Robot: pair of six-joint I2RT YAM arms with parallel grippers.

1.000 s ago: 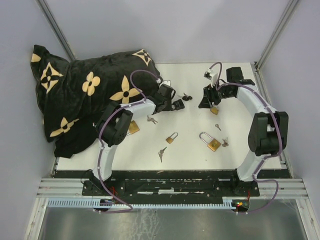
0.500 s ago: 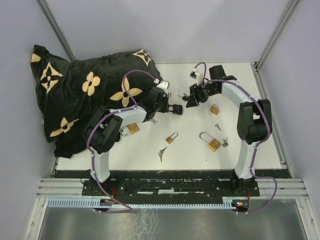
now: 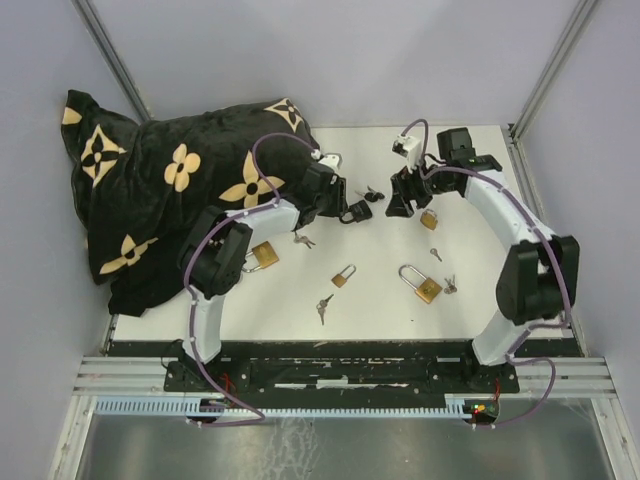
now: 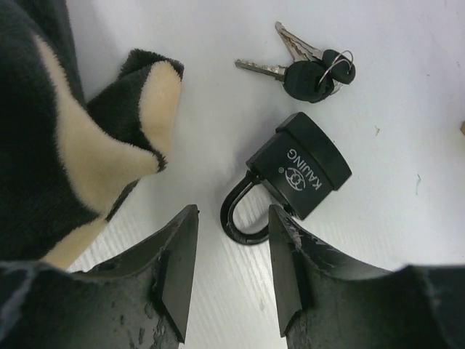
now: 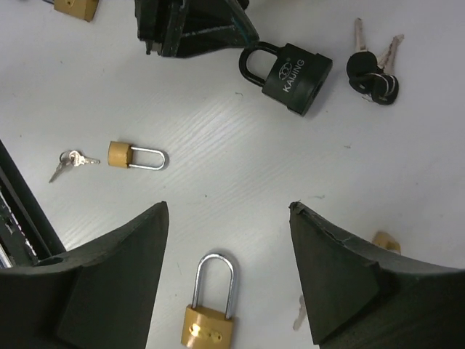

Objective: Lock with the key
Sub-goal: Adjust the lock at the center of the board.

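A black padlock (image 4: pixel 301 174) marked KAJING lies flat on the white table, with its shackle closed and resting just ahead of my left gripper (image 4: pixel 231 236). That gripper is open and holds nothing. A bunch of black-headed keys (image 4: pixel 316 73) lies just beyond the padlock. From above, the black padlock (image 3: pixel 357 211) sits between both arms and the keys (image 3: pixel 372 194) are beside it. My right gripper (image 5: pixel 229 218) hovers open over bare table near a brass padlock (image 5: pixel 214 305). Its view also shows the black padlock (image 5: pixel 294 73) and the keys (image 5: pixel 372 76).
A black blanket with beige flowers (image 3: pixel 170 190) covers the table's left side, and a corner of it lies near my left finger. Brass padlocks (image 3: pixel 265 255), (image 3: pixel 343 274), (image 3: pixel 422 285) and loose small keys (image 3: pixel 323 307), (image 3: pixel 436 253) are scattered across the table's middle.
My left gripper has opened near the black padlock, which lies on the table. My right gripper swung left, came back right, and opened wider.
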